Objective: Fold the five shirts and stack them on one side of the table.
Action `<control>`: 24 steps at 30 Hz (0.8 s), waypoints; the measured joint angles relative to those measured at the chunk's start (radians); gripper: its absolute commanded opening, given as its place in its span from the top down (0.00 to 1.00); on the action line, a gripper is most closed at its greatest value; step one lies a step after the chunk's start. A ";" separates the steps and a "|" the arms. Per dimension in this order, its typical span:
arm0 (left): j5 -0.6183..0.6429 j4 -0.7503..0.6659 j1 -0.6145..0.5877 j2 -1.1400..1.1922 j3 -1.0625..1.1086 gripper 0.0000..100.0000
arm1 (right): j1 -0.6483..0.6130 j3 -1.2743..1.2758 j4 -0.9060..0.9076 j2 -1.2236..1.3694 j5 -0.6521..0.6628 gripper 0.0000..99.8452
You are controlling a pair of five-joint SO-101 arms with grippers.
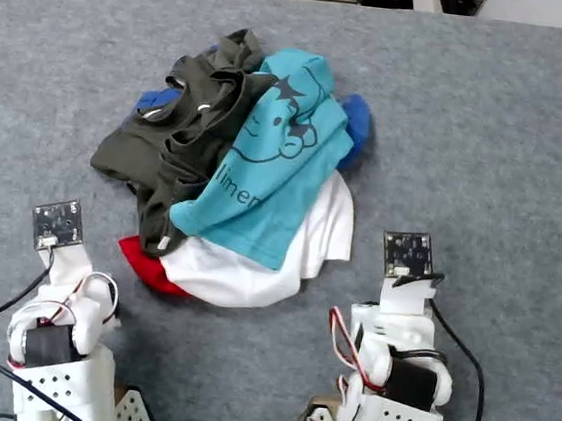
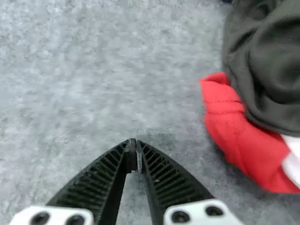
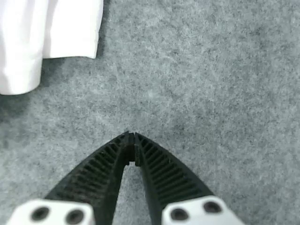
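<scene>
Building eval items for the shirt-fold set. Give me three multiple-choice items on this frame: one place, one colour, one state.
1. Where does the teal shirt lie?
A) on top of the pile, partly over the white shirt
B) alone at the table's edge
C) folded beside an arm

2. What colour is the shirt closest to the left hand in its wrist view?
A) yellow
B) red
C) purple

3. What state is the right hand in?
A) shut on a sleeve
B) wide open
C) shut, holding nothing

Answers:
1 A: teal fabric overlaps the white in the high view.
2 B: the red shirt lies just beside it.
3 C: its fingertips meet over the bare grey table.
</scene>
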 measured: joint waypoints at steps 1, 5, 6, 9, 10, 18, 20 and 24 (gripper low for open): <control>0.000 0.000 0.015 0.000 0.000 0.98 | 0.000 0.000 0.000 0.000 0.000 0.99; 0.000 0.000 0.087 0.000 0.000 0.98 | 0.000 0.000 0.000 0.000 0.000 0.99; 0.000 0.000 0.103 0.000 0.000 0.98 | 0.000 0.000 0.000 0.000 0.000 0.99; 0.000 0.000 0.135 0.000 0.000 0.98 | 0.000 0.000 0.000 0.000 0.000 0.99; 0.000 0.000 0.135 0.000 0.000 0.98 | 0.000 0.000 0.000 0.000 0.000 0.99; -0.161 -0.114 0.152 0.000 -0.110 0.98 | 0.000 0.000 0.000 0.000 0.000 0.99; -0.163 -0.147 0.152 0.000 -0.195 0.94 | 0.000 0.000 0.000 0.000 0.000 0.99; -0.132 -0.161 0.153 0.066 -0.400 0.86 | 0.000 0.000 0.000 0.000 0.000 0.99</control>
